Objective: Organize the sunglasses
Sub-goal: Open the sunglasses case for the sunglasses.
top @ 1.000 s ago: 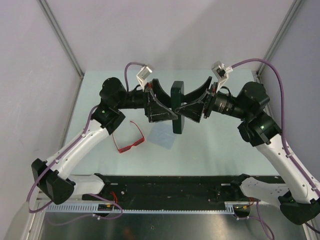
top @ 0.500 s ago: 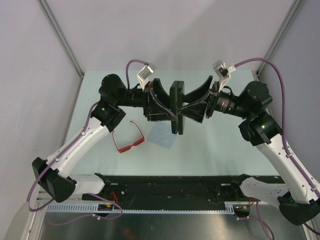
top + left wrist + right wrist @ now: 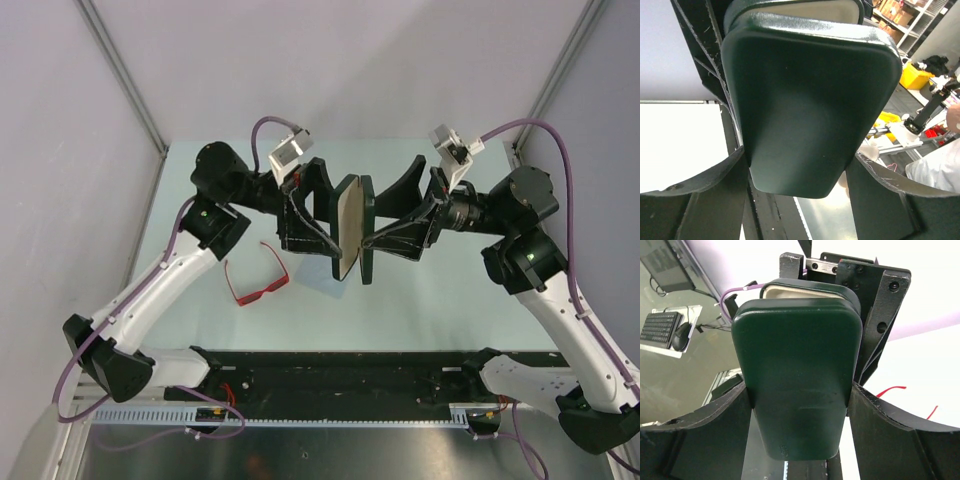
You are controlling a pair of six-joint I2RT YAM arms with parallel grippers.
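The left gripper (image 3: 328,215) is closed on one shell of the case (image 3: 353,226). In the left wrist view the dark shell (image 3: 810,105) is seen pinched across its width between the two fingers (image 3: 715,175). The right gripper (image 3: 390,215) is closed in the same way on the other shell (image 3: 797,375), which is pressed on both sides by its fingers (image 3: 705,425). The two grippers are pointed at one another, and the case is held in the air between them, above the middle of the table (image 3: 450,290).

The case is stood on end and partly opened, with the shells spread at a narrow angle. A pale lining is shown on the inner face of the shell held from the left. Where the hinge lies cannot be told.

The sunglasses (image 3: 258,280) are lying on the table to the left of the case and well apart from it, just beside the left forearm. Their arms are unfolded and pointed toward the far side, and they are touched by neither gripper. In the right wrist view only thin red pieces of them (image 3: 890,389) are seen, past one finger.

Both arms are reached inward from their bases at the near edge, with purple cables looped along them.
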